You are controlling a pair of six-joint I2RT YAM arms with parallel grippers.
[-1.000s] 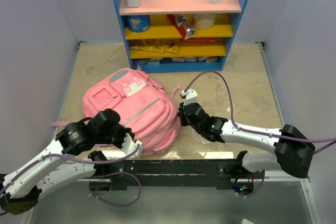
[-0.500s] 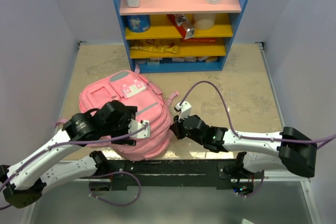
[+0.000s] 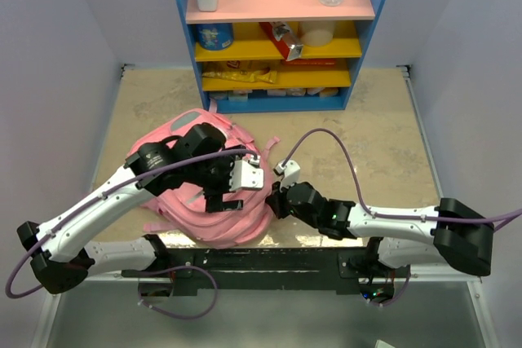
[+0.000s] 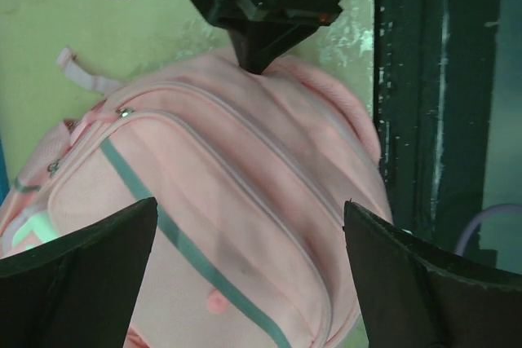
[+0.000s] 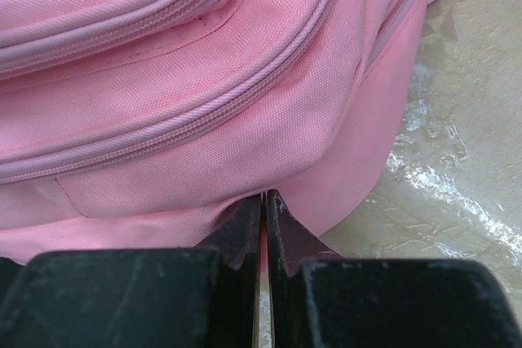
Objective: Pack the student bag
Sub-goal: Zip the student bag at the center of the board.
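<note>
Right gripper (image 5: pixel 263 204) tight on student bag (image 5: pixel 204 103) edge

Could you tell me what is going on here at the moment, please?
Two robot arms are working on the pink student bag, which lies on the table close to their bases. The right claw is shut on a thin fold of fabric at the bag's edge. The left claw hangs open over the bag's zipped side, gripping nothing.
</note>
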